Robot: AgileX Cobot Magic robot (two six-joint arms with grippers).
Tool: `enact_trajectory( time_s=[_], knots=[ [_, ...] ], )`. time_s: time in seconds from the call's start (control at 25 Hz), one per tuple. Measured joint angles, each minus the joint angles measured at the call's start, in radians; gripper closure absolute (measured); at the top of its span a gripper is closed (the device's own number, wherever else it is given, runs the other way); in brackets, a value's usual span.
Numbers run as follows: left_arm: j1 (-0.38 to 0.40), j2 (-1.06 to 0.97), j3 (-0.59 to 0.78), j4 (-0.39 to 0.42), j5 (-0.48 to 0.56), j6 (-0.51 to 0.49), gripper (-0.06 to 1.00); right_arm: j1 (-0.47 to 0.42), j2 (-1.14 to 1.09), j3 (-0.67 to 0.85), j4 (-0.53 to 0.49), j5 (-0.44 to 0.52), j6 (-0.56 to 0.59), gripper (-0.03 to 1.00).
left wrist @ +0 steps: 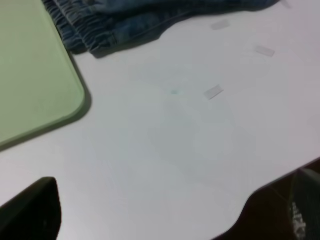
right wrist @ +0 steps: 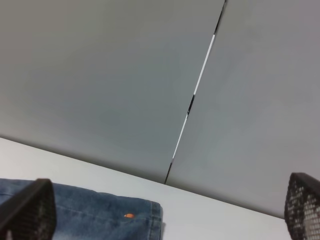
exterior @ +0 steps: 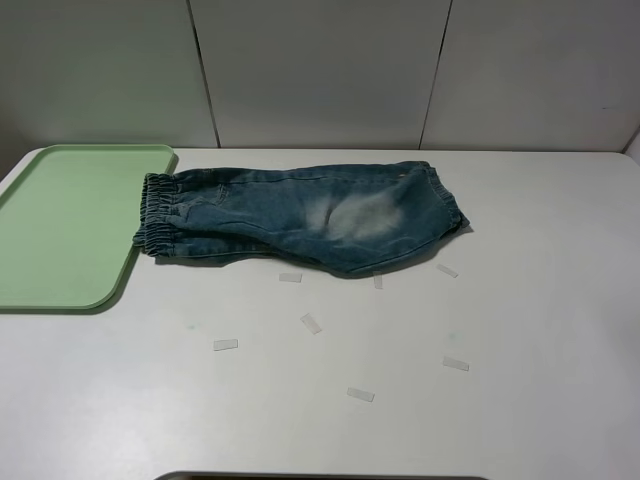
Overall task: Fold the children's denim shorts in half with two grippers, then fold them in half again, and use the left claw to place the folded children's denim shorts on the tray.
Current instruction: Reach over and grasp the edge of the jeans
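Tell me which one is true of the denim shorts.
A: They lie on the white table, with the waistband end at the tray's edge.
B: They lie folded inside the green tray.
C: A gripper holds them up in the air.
A: the denim shorts lie flat on the table, with their waistband right at the rim of the green tray.

White table (exterior: 560,300), matte, dotted with small pale tape strips (exterior: 311,323). Behind it a grey wall (exterior: 320,70) of flat panels, split by thin dark vertical seams (exterior: 203,75). Light even and diffuse; shadows soft.
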Motion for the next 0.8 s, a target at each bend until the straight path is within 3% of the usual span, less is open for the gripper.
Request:
enact_trajectory(
  time_s=[0.28,0.8],
  knots=[
    [0.000,0.000,0.034,0.003,-0.057,0.000,0.05,0.000,0.000,0.000,0.028,0.018,0.000,0.27],
    [0.002,0.000,0.036,0.003,-0.068,0.001,0.05,0.000,0.000,0.000,0.076,0.076,-0.011,0.27]
  ],
)
